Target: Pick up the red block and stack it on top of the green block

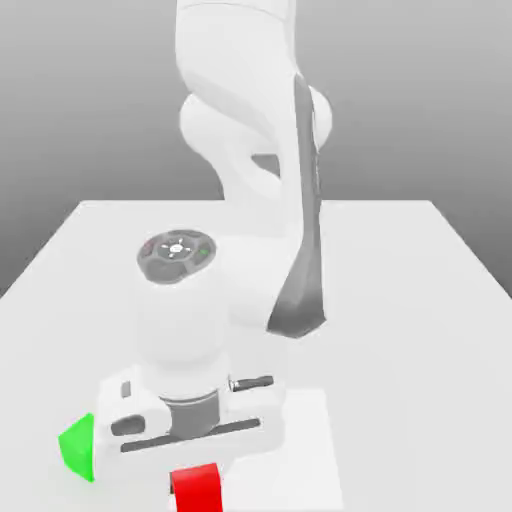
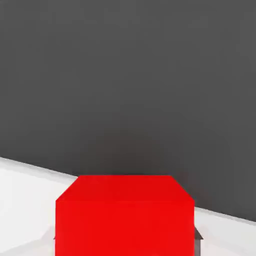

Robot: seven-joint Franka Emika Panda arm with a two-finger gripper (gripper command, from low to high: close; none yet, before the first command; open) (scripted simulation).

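The red block (image 1: 197, 488) sits directly under the white hand, at the near edge of the exterior view. In the hand view the red block (image 2: 125, 215) is close and centred, with a grey fingertip (image 2: 199, 234) pressed flush against each of its sides. My gripper (image 1: 197, 478) is shut on it. The green block (image 1: 78, 446) pokes out from behind the hand on the exterior view's left, about level with the hand's body and partly hidden by it.
The white table (image 1: 420, 300) stretches away behind the hand toward the arm's base (image 1: 250, 170). In the hand view the table's edge (image 2: 30, 167) runs close behind the red block, with dark floor (image 2: 128, 75) beyond it.
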